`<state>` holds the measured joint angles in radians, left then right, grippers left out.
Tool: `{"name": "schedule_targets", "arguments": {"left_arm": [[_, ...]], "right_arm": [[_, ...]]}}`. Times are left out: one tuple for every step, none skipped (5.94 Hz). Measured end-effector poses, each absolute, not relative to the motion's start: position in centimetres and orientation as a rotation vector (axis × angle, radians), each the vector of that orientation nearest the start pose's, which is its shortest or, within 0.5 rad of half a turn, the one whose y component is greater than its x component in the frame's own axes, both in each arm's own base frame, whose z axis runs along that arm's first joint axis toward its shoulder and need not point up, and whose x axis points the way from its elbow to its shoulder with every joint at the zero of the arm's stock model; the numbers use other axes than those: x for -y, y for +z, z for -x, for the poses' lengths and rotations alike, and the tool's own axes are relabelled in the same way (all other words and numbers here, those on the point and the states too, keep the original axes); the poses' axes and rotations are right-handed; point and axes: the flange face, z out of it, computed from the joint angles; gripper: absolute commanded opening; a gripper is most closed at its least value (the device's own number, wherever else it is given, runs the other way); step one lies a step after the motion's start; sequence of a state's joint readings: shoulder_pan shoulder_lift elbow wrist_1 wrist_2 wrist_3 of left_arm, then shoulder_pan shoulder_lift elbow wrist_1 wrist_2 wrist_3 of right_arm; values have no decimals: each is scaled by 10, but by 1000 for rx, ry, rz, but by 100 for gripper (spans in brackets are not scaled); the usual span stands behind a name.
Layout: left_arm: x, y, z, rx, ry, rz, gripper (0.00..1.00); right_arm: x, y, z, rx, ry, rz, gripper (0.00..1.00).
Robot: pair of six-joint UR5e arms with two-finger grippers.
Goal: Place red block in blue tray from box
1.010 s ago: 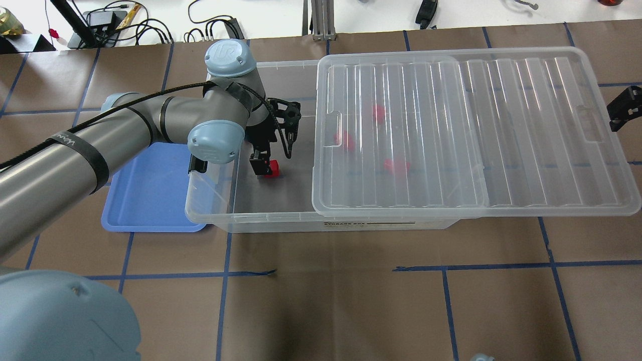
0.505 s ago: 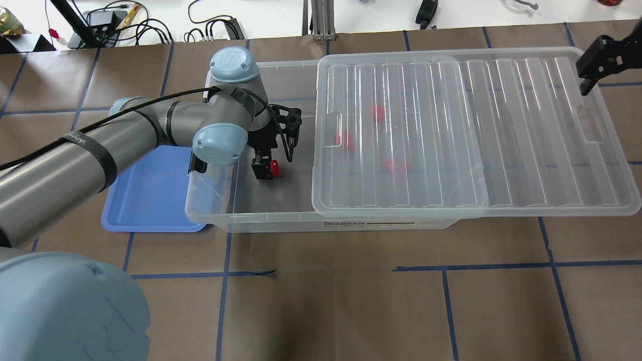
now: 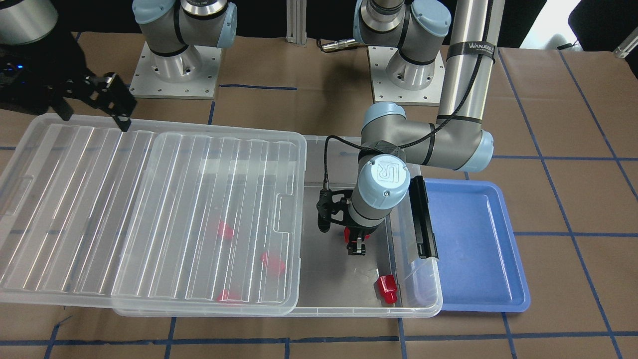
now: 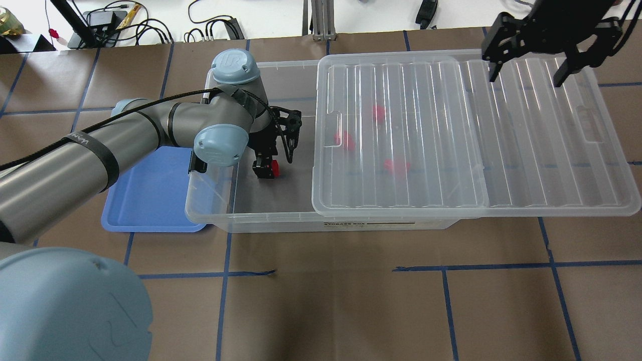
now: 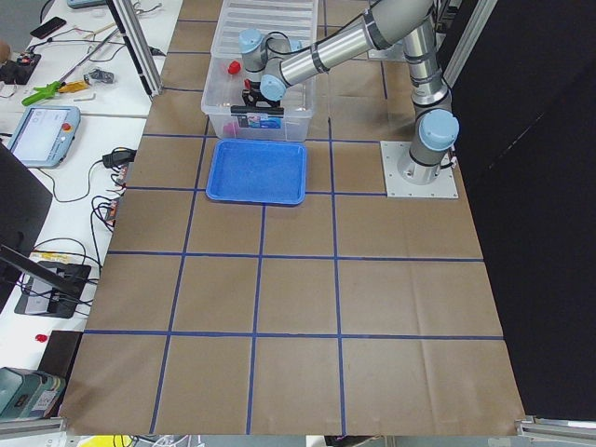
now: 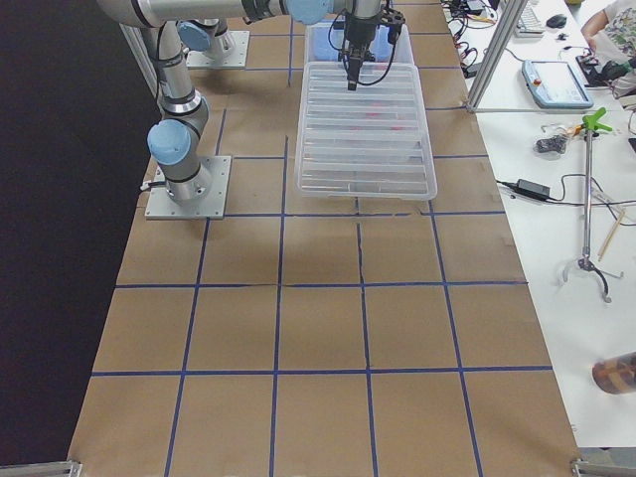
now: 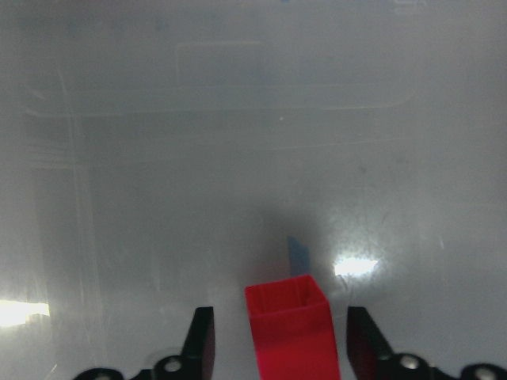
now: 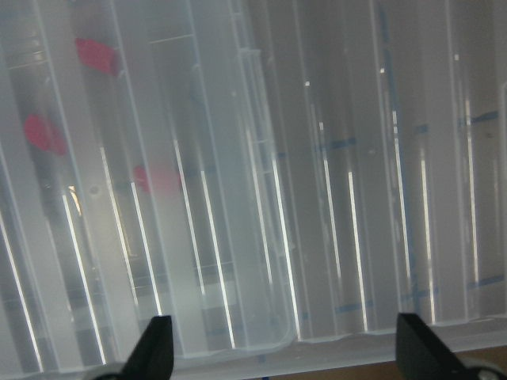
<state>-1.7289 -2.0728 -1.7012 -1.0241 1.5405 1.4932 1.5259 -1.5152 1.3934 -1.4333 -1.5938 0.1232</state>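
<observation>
Ribbed lid (image 4: 501, 135) covers three blurred, seemingly red blocks (image 4: 396, 165) inside box (image 4: 261, 216).

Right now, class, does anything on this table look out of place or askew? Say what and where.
The lid is out of place: slid toward the robot's right, it covers only part of the box and overhangs its right end, leaving the left part open. Nothing looks spilled or damaged.

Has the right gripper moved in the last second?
Yes. The right gripper swung leftward and up: from beside the lid at its right end to over its near edge.
</observation>
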Motion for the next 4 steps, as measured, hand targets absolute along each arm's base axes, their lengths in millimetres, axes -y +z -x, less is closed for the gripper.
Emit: {"name": "schedule_targets", "arguments": {"left_arm": [[582,198,230,2087,-86,2257,10],[582,208,230,2101,-89,2265,10],[581,233,231,2131,-73,2261,10],[573,276,230,2163,-46,2253,10]], "right_arm": [[510,531,-137,-3153,34,-216,100],[508,528,-149,-3154,47,-180,100],[509,524,-151,-3155,57,-149,100],[510,523,-150,-3155,57,-129,100]]}}
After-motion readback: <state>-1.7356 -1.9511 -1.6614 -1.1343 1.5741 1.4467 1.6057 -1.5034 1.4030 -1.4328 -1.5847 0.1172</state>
